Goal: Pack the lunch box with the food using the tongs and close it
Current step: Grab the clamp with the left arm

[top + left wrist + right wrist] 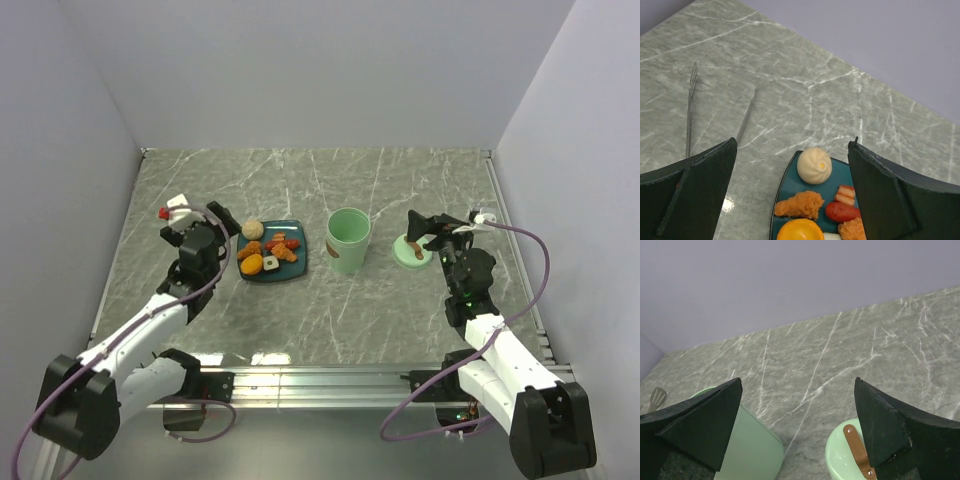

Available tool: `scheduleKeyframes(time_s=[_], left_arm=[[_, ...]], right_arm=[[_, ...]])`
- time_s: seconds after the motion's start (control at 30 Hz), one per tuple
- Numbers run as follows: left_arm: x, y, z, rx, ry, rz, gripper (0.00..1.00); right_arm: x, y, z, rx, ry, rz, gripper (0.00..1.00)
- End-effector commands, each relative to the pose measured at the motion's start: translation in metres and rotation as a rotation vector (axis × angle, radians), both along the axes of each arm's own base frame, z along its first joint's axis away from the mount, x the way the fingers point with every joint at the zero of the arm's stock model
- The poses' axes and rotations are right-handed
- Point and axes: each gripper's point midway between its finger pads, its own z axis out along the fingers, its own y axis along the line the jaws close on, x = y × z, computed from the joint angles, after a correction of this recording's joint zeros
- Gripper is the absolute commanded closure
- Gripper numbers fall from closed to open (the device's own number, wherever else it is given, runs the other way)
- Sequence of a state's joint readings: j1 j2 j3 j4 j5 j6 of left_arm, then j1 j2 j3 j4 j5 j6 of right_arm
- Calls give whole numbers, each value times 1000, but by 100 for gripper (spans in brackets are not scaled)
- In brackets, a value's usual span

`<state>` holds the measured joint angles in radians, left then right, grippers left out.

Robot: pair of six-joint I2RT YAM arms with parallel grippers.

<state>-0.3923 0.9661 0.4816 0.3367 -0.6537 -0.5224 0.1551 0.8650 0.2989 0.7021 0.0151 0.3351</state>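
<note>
The pale green lunch box (348, 250) stands upright and uncovered at mid-table, its wall (752, 450) low in the right wrist view. Its green lid (408, 255) lies flat to the right, brown handle (857, 445) up. My right gripper (425, 235) (797, 382) hangs open over the lid, holding nothing. The food sits on a teal plate (300, 228): a beige bun (813, 165), an orange nugget (800, 204), a red piece (842, 211) and a white-and-black piece (271, 263). My left gripper (225, 222) (792, 145) is open above the plate's far left corner. The metal tongs (690, 110) lie on the table left of the plate.
The marble table (300, 320) is walled on three sides. A metal rail (320, 378) runs along the near edge between the arm bases. The right arm's cable (535, 270) loops near the right wall. One tong tip (657, 397) shows left of the lunch box.
</note>
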Motion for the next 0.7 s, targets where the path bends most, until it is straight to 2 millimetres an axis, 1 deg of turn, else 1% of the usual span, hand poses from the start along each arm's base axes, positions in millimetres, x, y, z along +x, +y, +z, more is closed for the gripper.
scheduleKeyframes(time_s=[0.0,0.03,0.07,0.13,0.17,0.23,0.27,0.33,0.37,0.4,0.47,0.57,0.67], left_arm=[[14,8,0,4,62,60,1],[17,9,-5,3,92,57,1],[17,15,-18,8,152,57,1],[21,18,-26,6,194,66,0],[19,25,-32,20,223,95,1],[18,33,-33,31,246,131,0],[16,41,-34,36,258,160,0],[13,52,-42,43,322,176,0],[13,65,-45,34,341,196,1],[12,64,-51,28,374,165,0],[10,71,-56,28,399,170,1],[8,76,-67,24,437,167,1],[11,74,-84,18,501,139,1]], right_arm=[[1,2,11,5,-37,7,0],[2,4,10,6,-34,12,0],[2,5,10,10,-32,16,0],[5,6,8,11,-24,21,0],[6,6,6,13,-19,19,0],[7,6,6,17,-17,21,0],[6,10,5,16,-12,41,0],[6,10,6,18,-15,42,0],[5,10,7,21,-16,42,0],[5,10,8,22,-19,40,0],[3,8,10,26,-24,36,0],[1,8,14,31,-35,35,0],[-3,7,16,36,-44,31,0]])
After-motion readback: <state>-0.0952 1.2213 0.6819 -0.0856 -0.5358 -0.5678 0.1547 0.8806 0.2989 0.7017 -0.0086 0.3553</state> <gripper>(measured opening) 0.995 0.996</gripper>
